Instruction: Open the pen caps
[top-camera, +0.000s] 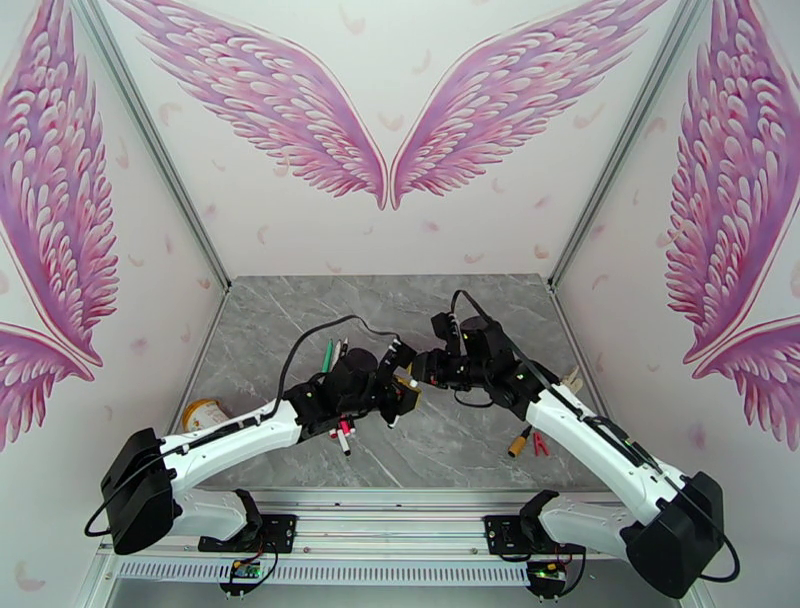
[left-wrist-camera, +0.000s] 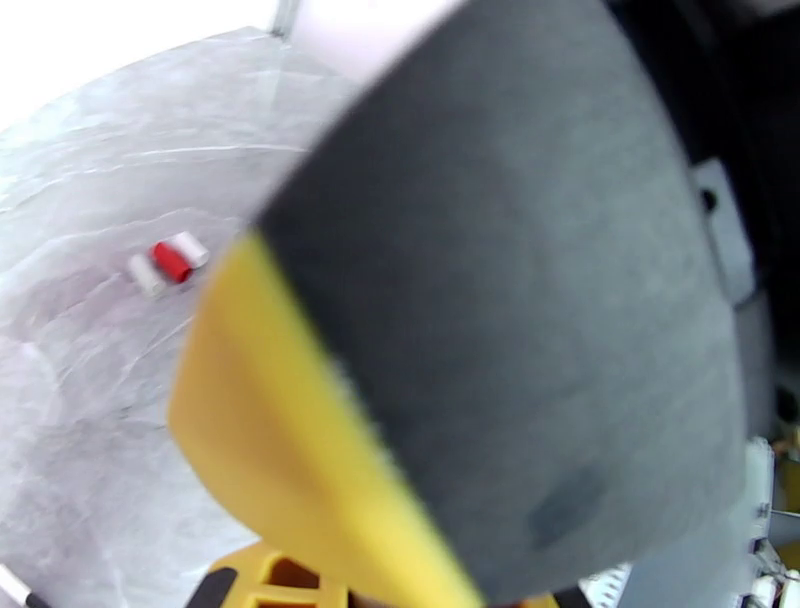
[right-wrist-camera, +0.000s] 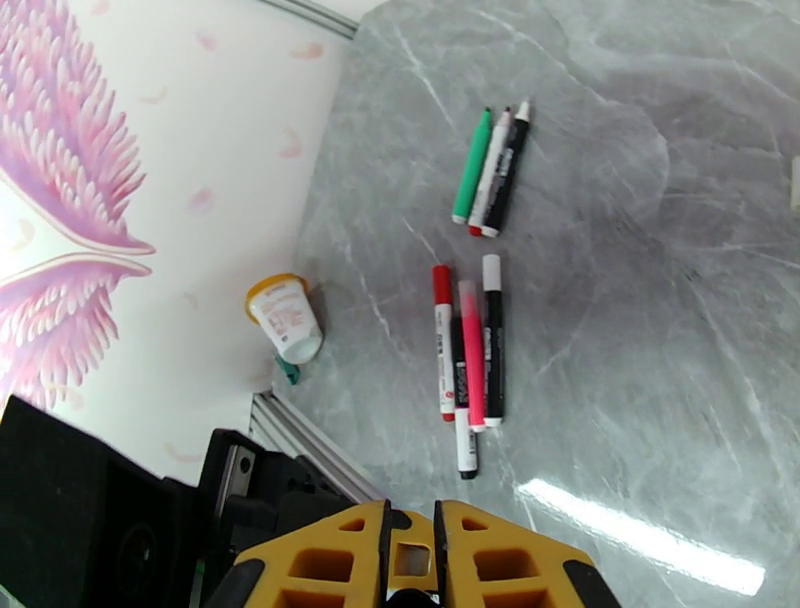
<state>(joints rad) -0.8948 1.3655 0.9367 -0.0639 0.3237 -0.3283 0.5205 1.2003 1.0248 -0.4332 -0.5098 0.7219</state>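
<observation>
Here's the one in play: a white pen (top-camera: 408, 379), lifted off the bench (right-wrist-camera: 650, 350) right at centre, where the two arms meet nose to nose. The right end effector (right-wrist-camera: 410, 545) is pinched down narrow, and its wrist view shows a small pale bit caught between the yellow fingers. That looks like this pen. The left end effector (top-camera: 397, 372) is closed down narrow too and sits hard against the same spot. What it grips I can't tell, because a blurred dark-and-yellow shape hangs right in front of its wrist camera.

Below, the other pens (right-wrist-camera: 468, 350) lie in a loose bunch of four, touching one another. A trio (right-wrist-camera: 490, 175) sits farther out, green, white and black side by side. In the left wrist view a small red piece (left-wrist-camera: 172, 262) lies on the marble between two white bits. I'd call it a cap, though it's too small to be sure. A yellow-rimmed tub (right-wrist-camera: 285, 318) lies on its side by the wall, and a stubby orange cylinder (top-camera: 518, 443) lies near the right arm.

Now the danger. If the pull comes off-axis, the slim barrel can slide out of those fingers and drop into the bunch below, scattering it. A cap that lets go suddenly can jerk the arms apart or shoot across the bench. The fingers are also crowded so close that a small twist could knock them together, and the left camera is too blocked to show it.
</observation>
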